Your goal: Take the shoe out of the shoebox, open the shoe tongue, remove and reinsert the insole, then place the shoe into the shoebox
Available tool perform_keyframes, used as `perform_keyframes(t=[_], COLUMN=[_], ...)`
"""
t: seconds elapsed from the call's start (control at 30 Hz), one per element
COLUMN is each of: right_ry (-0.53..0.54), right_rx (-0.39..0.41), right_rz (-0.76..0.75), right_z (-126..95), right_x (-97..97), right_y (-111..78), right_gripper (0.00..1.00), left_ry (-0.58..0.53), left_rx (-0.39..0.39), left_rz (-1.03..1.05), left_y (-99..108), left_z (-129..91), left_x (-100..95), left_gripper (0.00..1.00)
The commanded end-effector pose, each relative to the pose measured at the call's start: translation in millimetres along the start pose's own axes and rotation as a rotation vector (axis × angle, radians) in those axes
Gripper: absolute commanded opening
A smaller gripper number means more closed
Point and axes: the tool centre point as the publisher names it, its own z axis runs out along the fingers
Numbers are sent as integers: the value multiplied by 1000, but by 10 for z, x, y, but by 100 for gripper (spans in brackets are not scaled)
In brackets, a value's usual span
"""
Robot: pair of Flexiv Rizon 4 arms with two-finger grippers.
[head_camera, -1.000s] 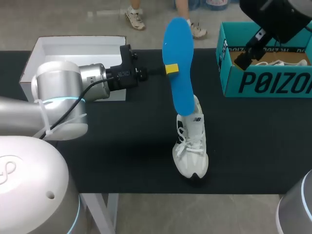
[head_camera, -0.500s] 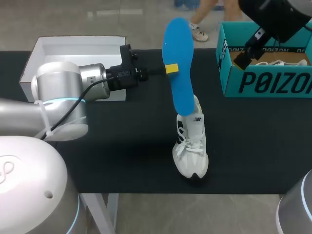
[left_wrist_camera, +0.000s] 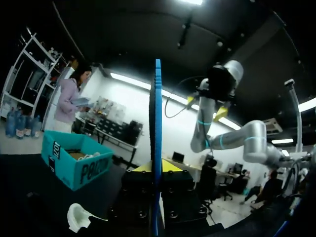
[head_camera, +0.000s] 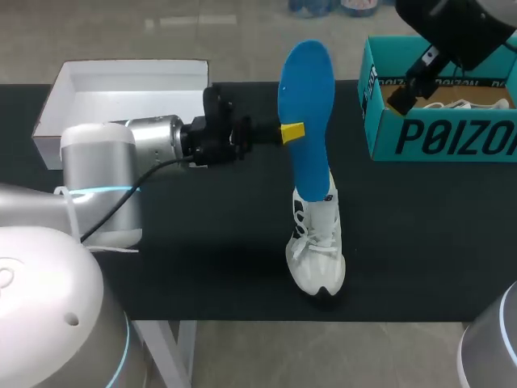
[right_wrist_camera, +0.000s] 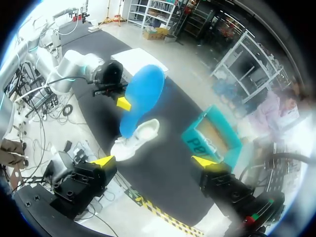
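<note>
The shoe (head_camera: 317, 242) is out of its box and stands on the black worktop (head_camera: 202, 234), toe toward the near edge, so step 1 looks done. The tongue seems pulled open enough to free the blue insole (head_camera: 307, 113), though the opening itself is hidden behind that insole. The left arm (head_camera: 153, 141) reaches in from the side and its jaws are pinched thin on the insole about halfway up, 1 yellow tip on each face; the left wrist view shows the insole edge-on between them. The insole stands nearly upright with its lower end at the shoe's collar, and I cannot tell whether that end is inside the shoe or just touching it. My judgement is that the task is around its middle: the insole is almost wholly out, either finishing removal or starting back in. Seating it flat and putting the shoe back in the box are still left. The right arm (head_camera: 452, 32) hangs high above the far right corner, its jaws spread wide with nothing between them. The teal shoebox (head_camera: 436, 133) sits open at the far right, well apart from the shoe, with something white in it, perhaps a second shoe or paper. A white box (head_camera: 121, 81) lies open at the far left.
</note>
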Motion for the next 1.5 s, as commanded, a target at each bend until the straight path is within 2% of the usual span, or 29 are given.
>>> perform_keyframes(t=[0.03, 0.1, 0.97, 1.0, 1.03, 1.1, 1.17, 1.23, 1.33, 1.5], right_ry=[2, 2, 2, 2, 2, 2, 2, 2, 2, 2], right_rx=[5, 5, 5, 5, 5, 5, 5, 5, 5, 5], right_rz=[0, 0, 0, 0, 0, 0, 0, 0, 0, 0], right_z=[2, 2, 2, 2, 2, 2, 2, 2, 2, 2], right_x=[-6, -6, -6, -6, -6, -6, -6, -6, -6, -6], right_y=[20, 20, 20, 20, 20, 20, 20, 20, 20, 20], right_gripper=[100, 100, 100, 100, 100, 100, 100, 100, 100, 100], left_ry=[145, 123, 123, 174, 244, 253, 250, 237, 256, 240], left_rx=[-14, -9, -9, -89, -116, -181, -185, -239, -252, -359], left_rz=[292, 300, 300, 483, 597, 744, 810, 859, 913, 998], left_y=[0, -71, -71, -178, -224, -284, -253, -205, -147, -107], left_z=[-97, -94, -94, -55, -29, -50, -102, -141, -162, -176], left_x=[46, 96, 96, 193, 287, 401, 472, 530, 631, 768], left_gripper=[0, 0, 0, 0, 0, 0, 0, 0, 0, 0])
